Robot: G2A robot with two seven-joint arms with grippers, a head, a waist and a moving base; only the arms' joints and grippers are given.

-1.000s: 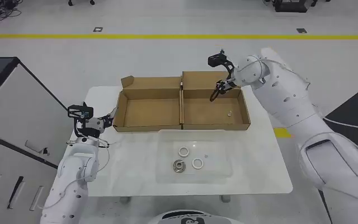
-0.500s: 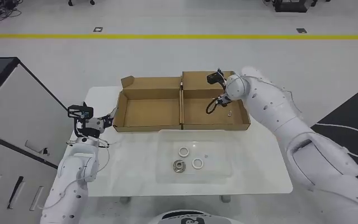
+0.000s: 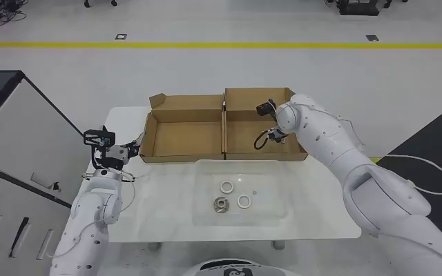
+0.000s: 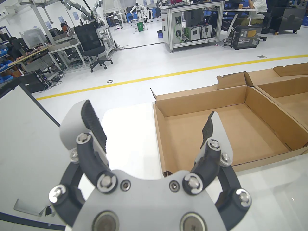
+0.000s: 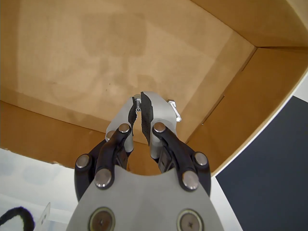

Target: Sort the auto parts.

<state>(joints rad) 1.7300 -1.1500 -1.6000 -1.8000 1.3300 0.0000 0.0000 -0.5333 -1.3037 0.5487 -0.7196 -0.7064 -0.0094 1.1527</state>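
The right gripper [image 5: 137, 102] has its two ribbed pads drawn nearly together and pinches a threaded bolt [image 5: 137, 105] at their very tips, with the bolt's shank between the pads and its end showing just past them. The gripper hangs inside the right box [image 5: 72, 37], low over the cardboard floor and near one of its corners. A loose bolt [image 5: 175, 111] lies on that floor just beside the outer face of one finger (whether it touches the finger I cannot tell). In the top view the right arm bends down over the right box [image 3: 242, 132] from the right side of the table [image 3: 324, 207].

The left gripper [image 4: 149, 111] is spread wide with nothing between its fingers. It hovers over the left part of the table, pointing toward the near corner of the left box [image 4: 223, 126]. From above, this left gripper [image 3: 132, 148] sits just outside the left wall of the left box [image 3: 186, 136], close to it but apart.

The two open cardboard boxes stand side by side, touching along a shared wall, on the far half of the table. Just in front of them lies a clear tray [image 3: 280, 207]. It holds two white rings, one [image 3: 226, 185] nearer the boxes and another [image 3: 243, 201] nearer the table's front edge, plus a grey metal gear-like part [image 3: 220, 204] just beside the second ring. All three are well apart from both grippers.
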